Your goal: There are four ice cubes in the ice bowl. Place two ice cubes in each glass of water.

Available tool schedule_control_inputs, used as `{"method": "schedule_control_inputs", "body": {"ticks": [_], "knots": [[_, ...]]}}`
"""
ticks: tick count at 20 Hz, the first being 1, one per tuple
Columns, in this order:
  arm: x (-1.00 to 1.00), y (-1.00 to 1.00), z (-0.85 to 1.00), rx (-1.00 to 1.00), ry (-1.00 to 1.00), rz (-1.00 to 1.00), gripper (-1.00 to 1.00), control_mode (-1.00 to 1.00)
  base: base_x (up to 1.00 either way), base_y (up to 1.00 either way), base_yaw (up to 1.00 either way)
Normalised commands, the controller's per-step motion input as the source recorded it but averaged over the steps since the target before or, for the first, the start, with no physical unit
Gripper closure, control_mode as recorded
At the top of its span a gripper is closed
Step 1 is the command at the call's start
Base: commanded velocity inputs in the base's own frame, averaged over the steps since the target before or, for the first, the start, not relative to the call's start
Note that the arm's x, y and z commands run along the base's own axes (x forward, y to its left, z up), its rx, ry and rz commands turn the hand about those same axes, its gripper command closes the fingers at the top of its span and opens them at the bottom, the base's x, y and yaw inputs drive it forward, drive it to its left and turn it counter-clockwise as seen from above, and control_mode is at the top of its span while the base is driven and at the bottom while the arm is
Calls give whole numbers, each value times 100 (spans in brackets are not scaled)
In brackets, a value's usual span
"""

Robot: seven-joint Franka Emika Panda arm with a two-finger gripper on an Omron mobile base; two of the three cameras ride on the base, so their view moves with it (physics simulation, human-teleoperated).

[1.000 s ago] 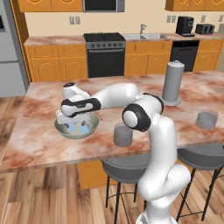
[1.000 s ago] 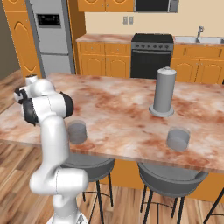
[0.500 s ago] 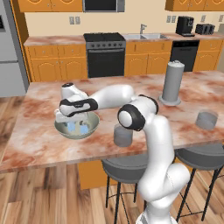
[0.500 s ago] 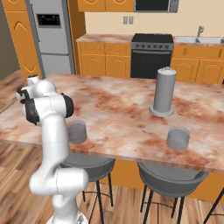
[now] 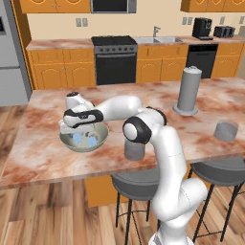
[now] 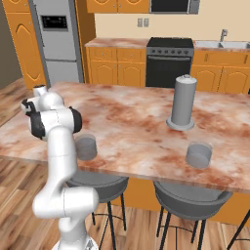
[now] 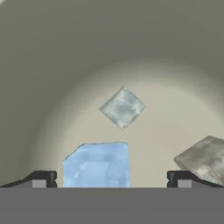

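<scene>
With jaws wide and empty, the gripper [image 7: 111, 179] straddles a cube [image 7: 97, 165] inside the bowl [image 5: 84, 142] near the island's left edge, so closing on it seems next.

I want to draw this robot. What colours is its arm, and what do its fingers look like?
The arm is smooth, rounded and white, with dark round joints and a black band near the hand. Its gripper has two small dark fingertips with grey pads.
</scene>
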Motion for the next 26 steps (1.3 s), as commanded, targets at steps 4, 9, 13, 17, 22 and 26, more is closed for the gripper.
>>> {"method": "schedule_control_inputs", "body": {"ticks": [4, 9, 13, 17, 22, 26], "knots": [[8, 0, -10, 0, 0, 0, -100, -100, 0, 0, 0], [-20, 0, -3, 0, -2, 0, -100, -100, 0, 0, 0], [-2, 0, -16, 0, -1, 0, -100, -100, 0, 0, 0], [0, 0, -40, 0, -2, 0, -100, -100, 0, 0, 0], [0, 0, -37, 0, -4, 0, 100, -100, 0, 0, 0], [0, -1, -22, 0, -3, 0, 100, -100, 0, 0, 0]]}}
